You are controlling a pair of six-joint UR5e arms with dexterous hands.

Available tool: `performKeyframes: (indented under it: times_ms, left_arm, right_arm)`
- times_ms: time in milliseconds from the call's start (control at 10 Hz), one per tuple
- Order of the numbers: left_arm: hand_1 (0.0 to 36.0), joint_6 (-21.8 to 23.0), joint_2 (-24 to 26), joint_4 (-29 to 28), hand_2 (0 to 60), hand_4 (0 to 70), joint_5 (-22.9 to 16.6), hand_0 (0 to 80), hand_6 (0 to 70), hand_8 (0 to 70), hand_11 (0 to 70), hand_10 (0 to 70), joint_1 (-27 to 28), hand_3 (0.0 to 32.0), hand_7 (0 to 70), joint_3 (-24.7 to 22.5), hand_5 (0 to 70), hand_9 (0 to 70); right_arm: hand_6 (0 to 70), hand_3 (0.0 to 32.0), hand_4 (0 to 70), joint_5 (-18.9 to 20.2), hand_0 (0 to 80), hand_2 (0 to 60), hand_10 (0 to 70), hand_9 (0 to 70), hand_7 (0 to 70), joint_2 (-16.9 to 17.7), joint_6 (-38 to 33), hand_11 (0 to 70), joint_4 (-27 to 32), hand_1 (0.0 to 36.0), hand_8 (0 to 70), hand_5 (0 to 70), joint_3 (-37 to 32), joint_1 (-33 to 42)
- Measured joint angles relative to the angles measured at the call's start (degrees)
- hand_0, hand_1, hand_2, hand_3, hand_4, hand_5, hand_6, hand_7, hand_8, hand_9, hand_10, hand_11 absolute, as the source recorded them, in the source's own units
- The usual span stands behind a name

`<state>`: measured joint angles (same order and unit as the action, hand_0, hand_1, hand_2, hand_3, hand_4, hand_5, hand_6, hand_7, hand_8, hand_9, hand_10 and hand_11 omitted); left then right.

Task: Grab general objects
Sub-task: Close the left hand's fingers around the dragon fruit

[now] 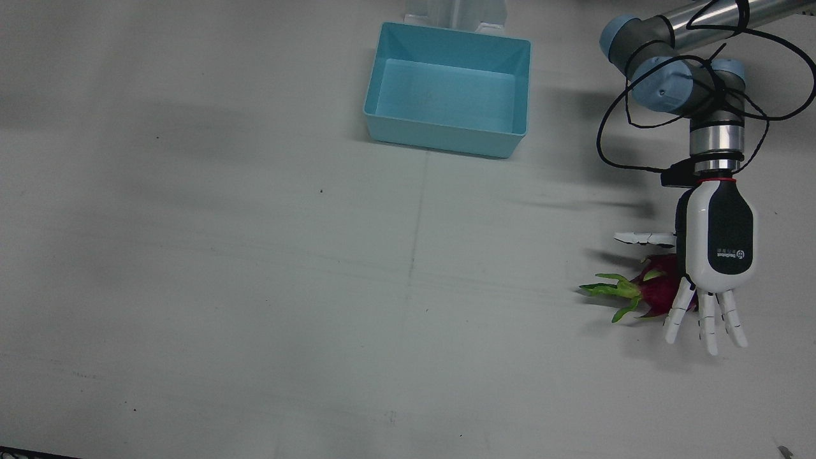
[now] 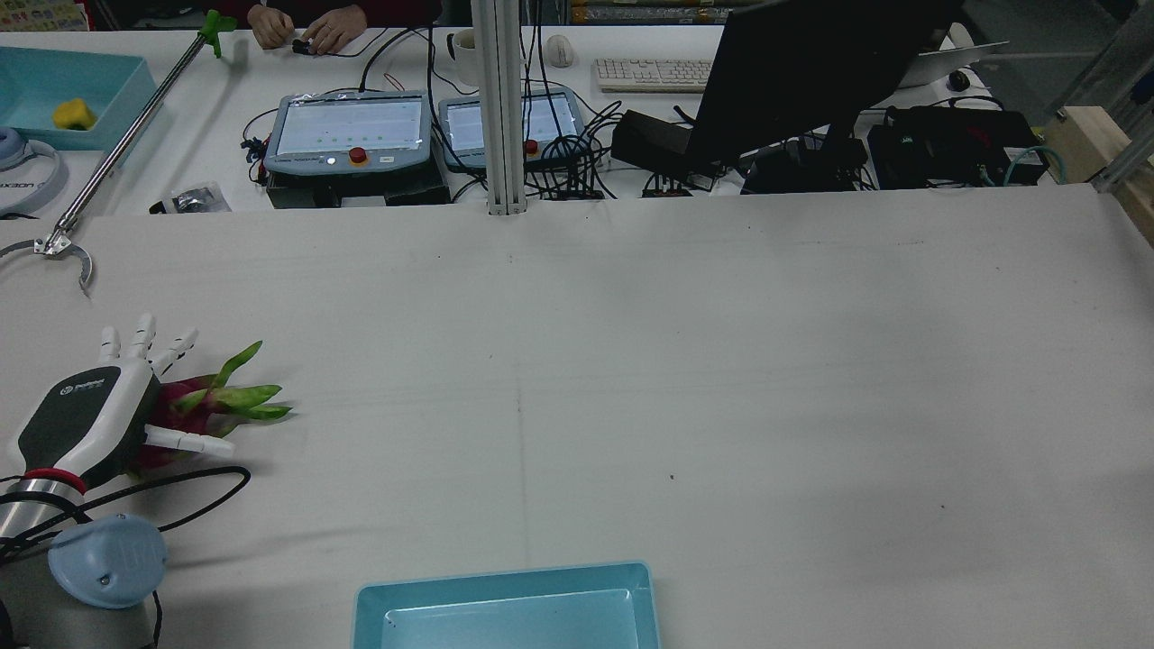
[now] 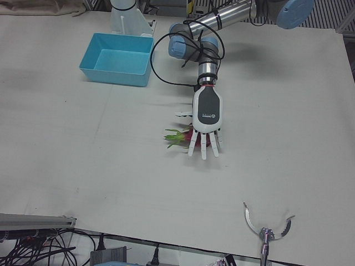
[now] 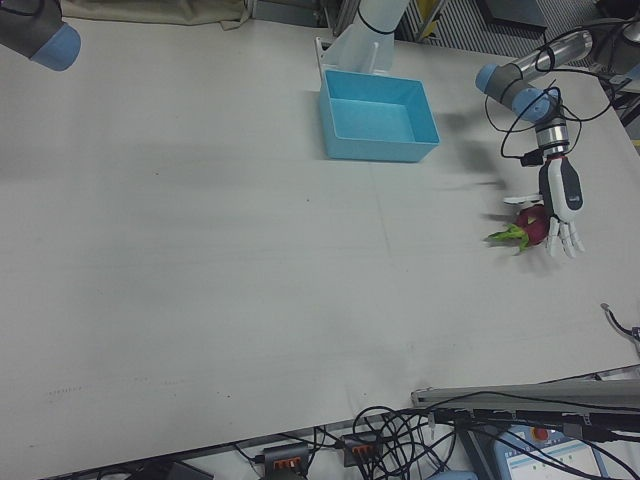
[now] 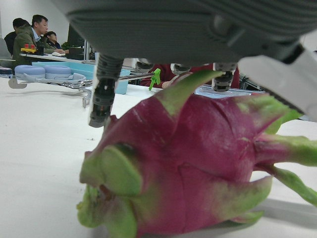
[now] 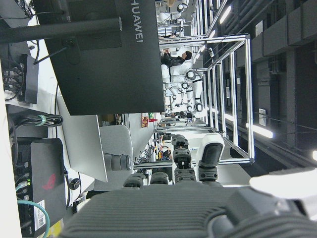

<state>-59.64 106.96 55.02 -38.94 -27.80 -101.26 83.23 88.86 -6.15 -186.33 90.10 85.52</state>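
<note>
The white and black left hand (image 1: 711,268) hung flat just over the pink dragon fruit with green leafy tips (image 1: 641,288), fingers spread wide, holding nothing. The fruit lay on the white surface (image 1: 255,287). Next, I think, the fingers should curl around it.

The monitor back (image 6: 99,54) reads "HUAWEI".
</note>
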Motion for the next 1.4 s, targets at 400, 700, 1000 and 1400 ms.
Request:
performKeyframes:
  times_ms: [400, 700, 1000, 1400]
  left_arm:
    - [9.2, -0.14, 0.00, 0.70, 2.4, 0.0, 0.13, 41.5, 0.0, 0.0, 4.6, 2.7, 1.90, 0.0, 0.0, 0.24, 0.0, 0.0]
    - [9.0, -0.20, 0.01, 1.20, 1.7, 0.7, 1.73, 43.2, 0.0, 1.2, 14.9, 9.8, 2.16, 0.0, 6.4, 0.30, 3.2, 0.0]
    - [7.9, -0.30, 0.14, 1.73, 9.0, 15.7, 3.01, 44.5, 12.5, 14.8, 61.2, 43.3, 2.26, 0.0, 24.2, 1.48, 13.5, 5.1]
    - [8.1, -0.30, 0.25, 1.79, 3.7, 17.4, 3.16, 44.5, 4.4, 4.9, 23.6, 16.1, 2.36, 0.0, 14.5, 2.43, 4.0, 1.5]
  right_arm:
    - [0.0, 0.0, 0.0, 0.00, 0.0, 0.0, 0.0, 0.0, 0.0, 0.00, 0.00, 0.0, 0.00, 0.0, 0.0, 0.0, 0.00, 0.00]
    - [0.0, 0.0, 0.0, 0.00, 0.0, 0.0, 0.0, 0.0, 0.0, 0.00, 0.00, 0.0, 0.00, 0.0, 0.0, 0.0, 0.02, 0.00]
    - [0.0, 0.0, 0.0, 0.00, 0.0, 0.0, 0.0, 0.0, 0.0, 0.00, 0.00, 0.0, 0.00, 0.0, 0.0, 0.0, 0.06, 0.00]
    - [0.0, 0.0, 0.0, 0.00, 0.0, 0.0, 0.0, 0.0, 0.0, 0.00, 0.00, 0.0, 0.00, 0.0, 0.0, 0.0, 0.08, -0.02]
